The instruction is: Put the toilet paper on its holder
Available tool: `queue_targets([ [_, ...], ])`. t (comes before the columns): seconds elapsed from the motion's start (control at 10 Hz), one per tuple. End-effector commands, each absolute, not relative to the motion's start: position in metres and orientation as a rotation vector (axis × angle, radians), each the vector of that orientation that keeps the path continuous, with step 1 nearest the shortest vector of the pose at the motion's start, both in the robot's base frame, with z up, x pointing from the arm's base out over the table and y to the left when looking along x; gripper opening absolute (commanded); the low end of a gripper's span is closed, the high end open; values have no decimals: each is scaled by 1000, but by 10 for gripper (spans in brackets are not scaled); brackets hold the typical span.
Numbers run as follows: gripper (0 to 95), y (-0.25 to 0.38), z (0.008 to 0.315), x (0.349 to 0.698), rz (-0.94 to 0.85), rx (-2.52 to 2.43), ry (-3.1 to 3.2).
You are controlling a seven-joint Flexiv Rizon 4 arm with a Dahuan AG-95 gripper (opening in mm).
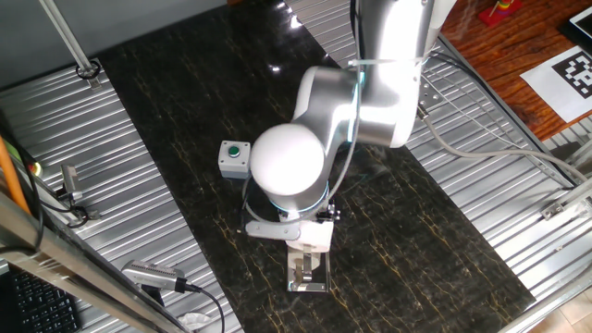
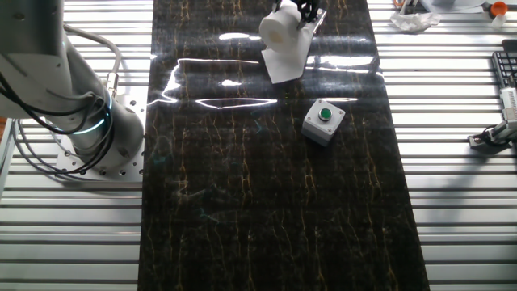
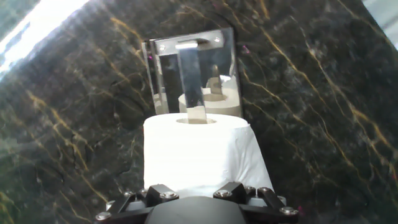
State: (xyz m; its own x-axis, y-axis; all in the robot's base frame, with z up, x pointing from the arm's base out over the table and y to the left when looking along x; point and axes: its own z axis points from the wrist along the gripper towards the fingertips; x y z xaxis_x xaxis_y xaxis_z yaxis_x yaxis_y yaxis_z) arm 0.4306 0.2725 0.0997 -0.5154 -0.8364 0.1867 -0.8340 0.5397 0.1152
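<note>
The toilet paper (image 3: 198,152) is a white roll held end-on in the hand view, its hollow core facing the holder (image 3: 214,68). The holder is a shiny mirror-like plate on the dark table, with a flat silver peg (image 3: 191,78). The tip of the peg sits in the mouth of the roll's core. My gripper (image 3: 196,186) is shut on the roll from behind. In one fixed view the roll (image 1: 313,236) hangs just above the holder plate (image 1: 308,277). In the other fixed view the roll (image 2: 279,28) shows at the far table edge with its loose sheet (image 2: 287,63) hanging down; the holder is hidden there.
A small grey box with a green button (image 1: 234,157) stands on the dark marble-patterned mat, a hand's width from the holder; it also shows in the other fixed view (image 2: 324,121). Ribbed metal table surface (image 1: 111,157) flanks the mat. The arm's base (image 2: 89,121) stands at the left.
</note>
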Motion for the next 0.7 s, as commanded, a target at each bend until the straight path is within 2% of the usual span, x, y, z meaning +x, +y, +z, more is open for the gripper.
queue_targets([
  [0.1,0,271,100,429,-18,1466,-2537],
  [0.7,0,271,100,429,-30,1655,-2412],
])
